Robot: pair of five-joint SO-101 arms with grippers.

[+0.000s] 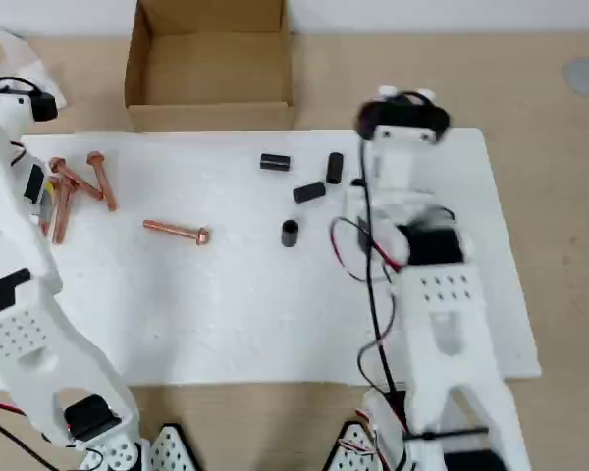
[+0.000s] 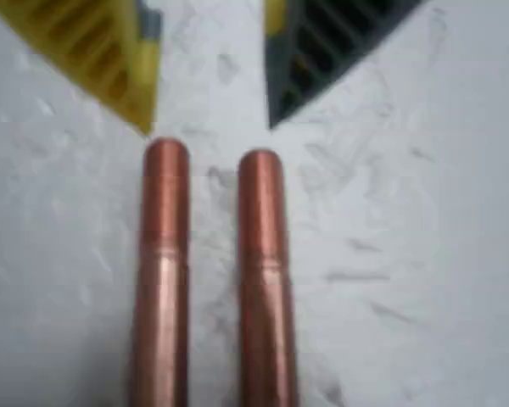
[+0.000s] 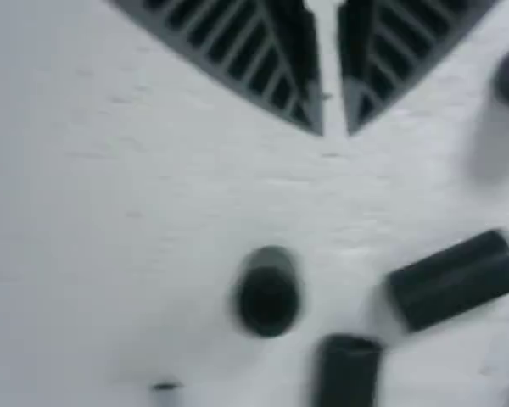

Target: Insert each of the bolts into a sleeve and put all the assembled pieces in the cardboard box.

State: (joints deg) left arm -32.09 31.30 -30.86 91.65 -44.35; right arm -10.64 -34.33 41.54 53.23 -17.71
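Note:
Several copper bolts lie on the white foam mat (image 1: 236, 314): a cluster (image 1: 76, 186) at its left end and one bolt (image 1: 177, 232) apart toward the middle. My left gripper (image 2: 208, 125) hovers open just off the threaded ends of two parallel bolts (image 2: 165, 254) (image 2: 263, 254), with nothing between its yellow and dark fingers. Several black sleeves (image 1: 309, 192) are scattered at the mat's upper middle. My right gripper (image 3: 332, 127) is slightly open and empty over the foam beside them; one sleeve (image 3: 267, 292) stands upright, another (image 3: 454, 278) lies on its side. The cardboard box (image 1: 211, 116) is open behind the mat.
The left arm (image 1: 20, 324) stands along the mat's left edge and the right arm (image 1: 432, 285) over its right part, trailing cables. A grey disc (image 1: 587, 75) lies at the table's far right corner. The mat's middle and front are bare foam.

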